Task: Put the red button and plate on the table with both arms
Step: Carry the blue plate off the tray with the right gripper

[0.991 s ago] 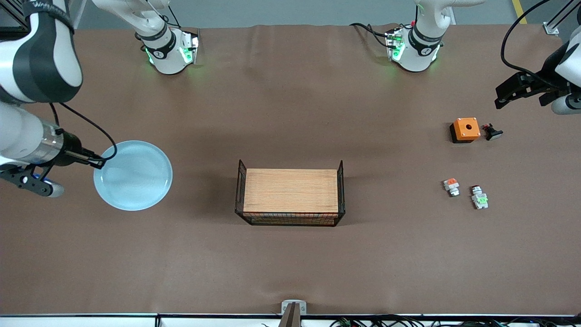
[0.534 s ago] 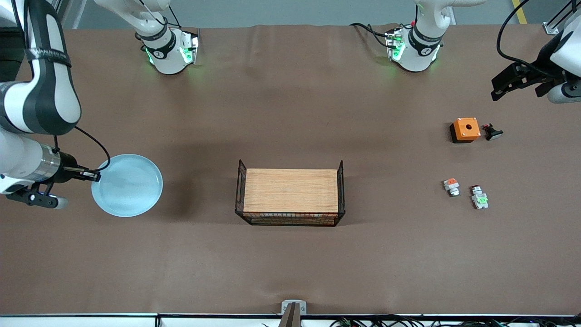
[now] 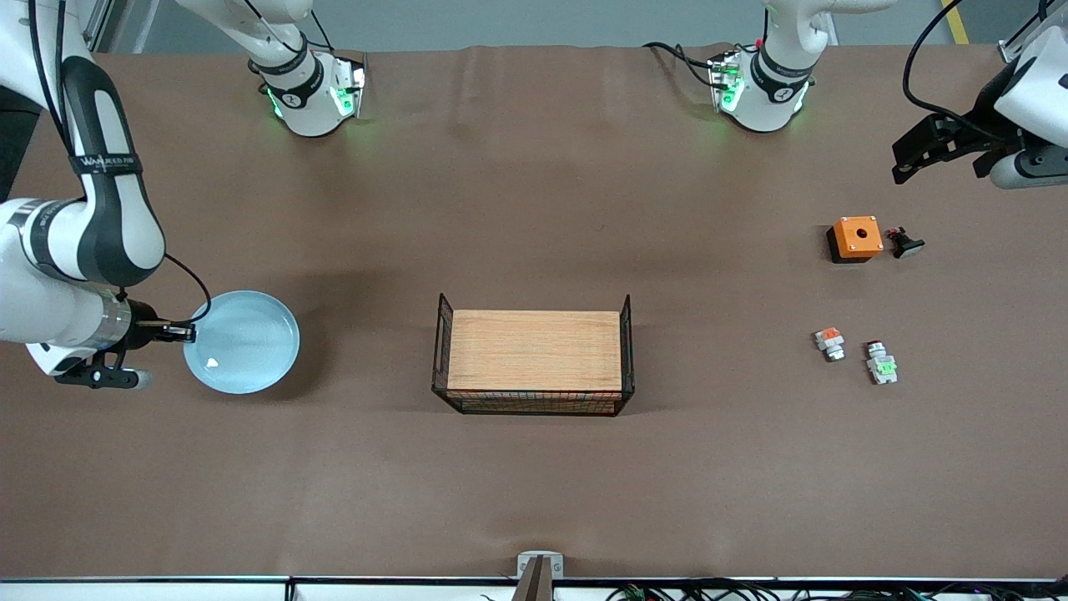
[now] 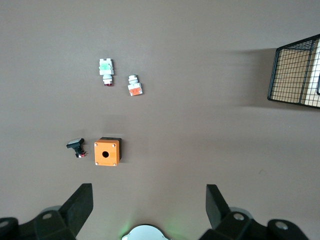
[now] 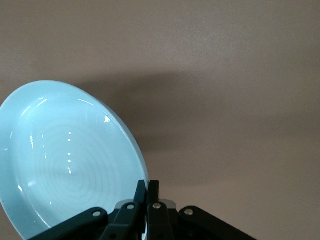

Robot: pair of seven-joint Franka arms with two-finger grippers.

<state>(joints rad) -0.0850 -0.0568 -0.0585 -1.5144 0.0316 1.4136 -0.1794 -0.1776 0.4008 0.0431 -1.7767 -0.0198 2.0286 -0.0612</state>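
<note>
The right gripper (image 3: 185,332) has its jaws clamped on the rim of the light blue plate (image 3: 242,341), which extends out from the jaws over the brown counter (image 3: 534,484) at the right arm's end. The left gripper (image 3: 939,152) hangs in the air with its jaws spread wide and nothing between them, over the counter at the left arm's end. Below those open jaws lie an orange box (image 4: 107,152), the red button (image 4: 106,70) with its green block, and a similar orange-block part (image 4: 134,85).
</note>
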